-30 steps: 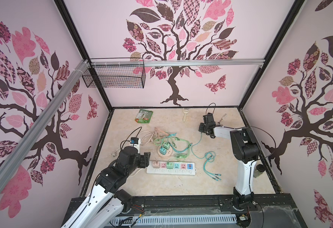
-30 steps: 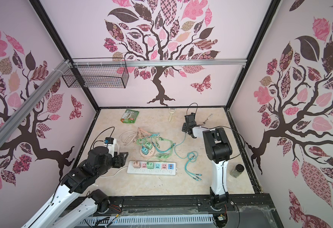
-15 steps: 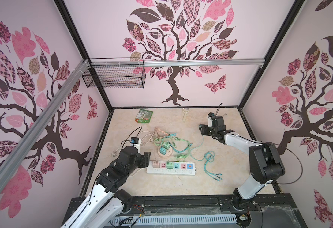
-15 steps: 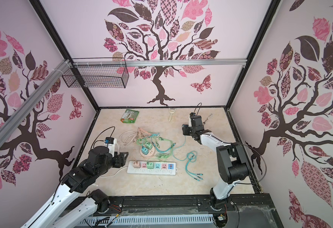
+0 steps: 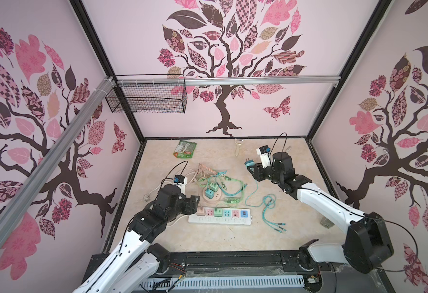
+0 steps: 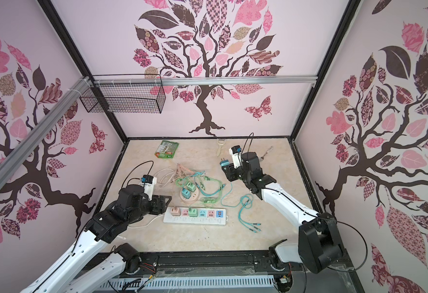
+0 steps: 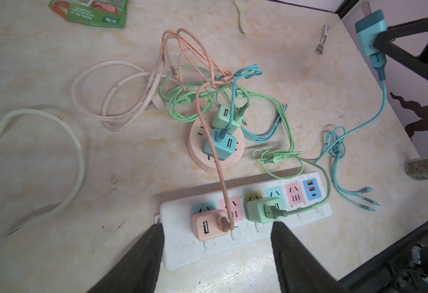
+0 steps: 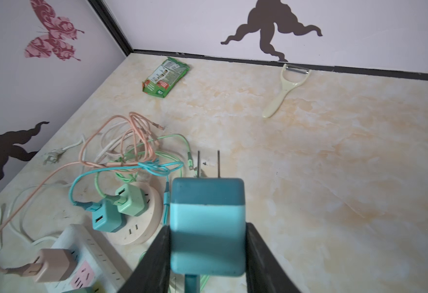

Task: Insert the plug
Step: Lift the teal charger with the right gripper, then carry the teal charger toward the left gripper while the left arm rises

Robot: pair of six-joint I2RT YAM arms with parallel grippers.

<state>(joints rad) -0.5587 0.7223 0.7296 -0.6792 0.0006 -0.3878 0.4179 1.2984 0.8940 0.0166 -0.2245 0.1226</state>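
Right wrist view shows the right tool (image 8: 206,228) clamped on the teal plug (image 8: 207,200), 2 prongs outward, above the counter (image 8: 334,165), while the left tool (image 7: 215,228), jaws apart, hovers at one end of the power strip (image 7: 182,246).

Tabletop (image 8: 334,177): smooth, marble-patterned beige, faint sheen. On it, the power strip (image 7: 182,250): white plastic, scuffed and grimy. Teal plug (image 8: 207,223): matt two-tone plastic, thin metal prongs (image 8: 218,163). Packet (image 8: 166,77), far beyond the power strip: glossy green film. Peeler (image 8: 281,93): cream plastic, metal blade.
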